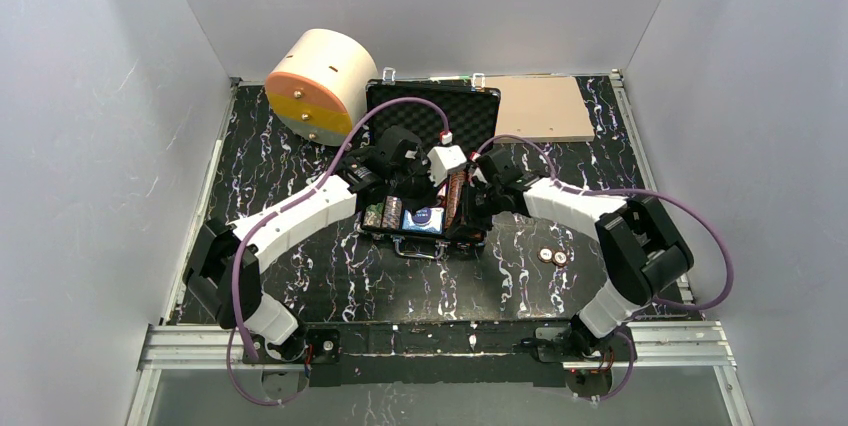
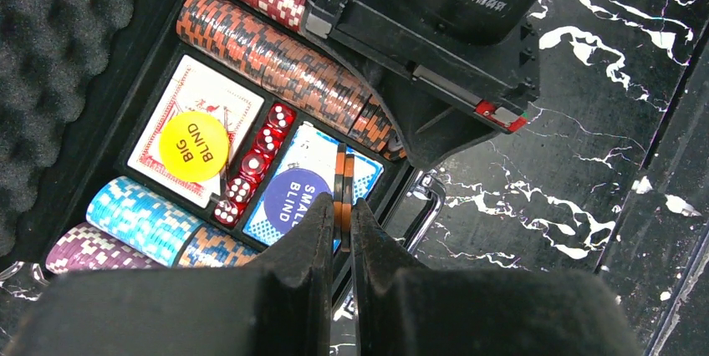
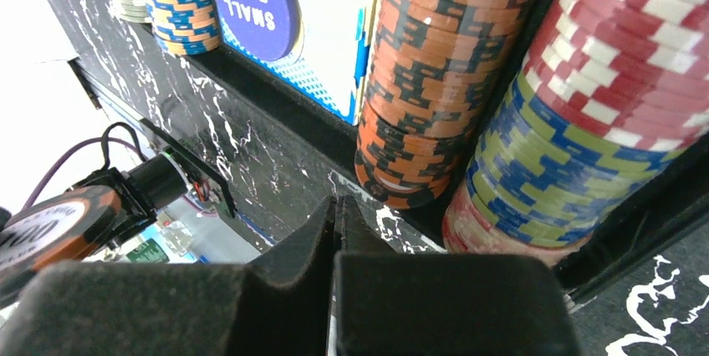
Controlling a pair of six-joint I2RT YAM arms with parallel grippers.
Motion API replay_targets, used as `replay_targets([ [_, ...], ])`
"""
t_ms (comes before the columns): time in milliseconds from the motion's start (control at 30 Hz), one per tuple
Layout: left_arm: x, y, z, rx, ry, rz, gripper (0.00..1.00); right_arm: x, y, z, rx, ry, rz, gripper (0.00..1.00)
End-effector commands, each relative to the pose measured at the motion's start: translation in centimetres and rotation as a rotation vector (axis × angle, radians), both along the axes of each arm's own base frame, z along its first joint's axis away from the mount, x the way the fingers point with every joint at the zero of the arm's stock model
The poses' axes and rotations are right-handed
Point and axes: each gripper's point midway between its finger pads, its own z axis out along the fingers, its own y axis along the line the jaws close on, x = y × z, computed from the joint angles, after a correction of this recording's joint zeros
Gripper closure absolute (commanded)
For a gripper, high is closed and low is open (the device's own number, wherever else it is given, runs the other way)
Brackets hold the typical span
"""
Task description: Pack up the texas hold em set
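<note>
From above, the black briefcase (image 1: 470, 106) lies open in the middle of the marbled table (image 1: 290, 266). Its lid is tipped back and its handle (image 1: 420, 250) faces my bases. Both my arms reach into its tray. My left gripper (image 1: 424, 198) is over the blue card deck (image 1: 425, 218), and my right gripper (image 1: 468, 216) is at the near end of the orange-and-black row (image 1: 456, 196). The fingers are too small here to judge. Two loose chips (image 1: 552, 257) lie on the table to the right of the case, apart from it. A cream cylinder (image 1: 320, 81) stands left of the lid, and a tan board (image 1: 540, 108) lies to its right.

Through my left wrist camera, my fingers are pressed tight on an orange-and-black chip (image 2: 342, 180) held on edge. It may be two chips; I cannot count them. It hangs above the blue deck, just beside the SMALL BLIND button (image 2: 294, 199). The yellow BIG BLIND button (image 2: 194, 146) rests on the red deck (image 2: 201, 97). Red dice (image 2: 255, 164) line the slot between the decks. Light-blue and orange-and-blue chips (image 2: 138, 214) lie in the slot beside the decks, and foam lining (image 2: 58, 38) covers the lid.

Through my right wrist camera, my fingers meet with nothing between them, just outside the case's front wall. Ahead of them are the end of the orange-and-black row and a blue-and-yellow stack (image 3: 543, 172).
</note>
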Motion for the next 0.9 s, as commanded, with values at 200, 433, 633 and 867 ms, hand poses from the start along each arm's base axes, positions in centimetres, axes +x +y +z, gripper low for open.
replay_targets([
  [200, -0.3, 0.3, 0.4, -0.017, -0.01, 0.002, 1.0, 2.0, -0.9, -0.1, -0.12, -0.078, -0.036, 0.92],
  [433, -0.3, 0.1, 0.4, -0.021, -0.007, -0.001, 1.0, 2.9, -1.1, -1.2, -0.16, -0.1, -0.06, 0.92],
  [633, -1.6, -0.9, 0.1, -0.065, 0.037, -0.078, 1.0, 3.9, -1.5, -0.8, -0.206, -0.144, -0.092, 0.92],
  [867, -2.3, -2.2, -0.9, -0.103, 0.066, -0.17, 1.0, 3.5, -2.0, 0.2, -0.196, -0.188, -0.075, 0.9],
])
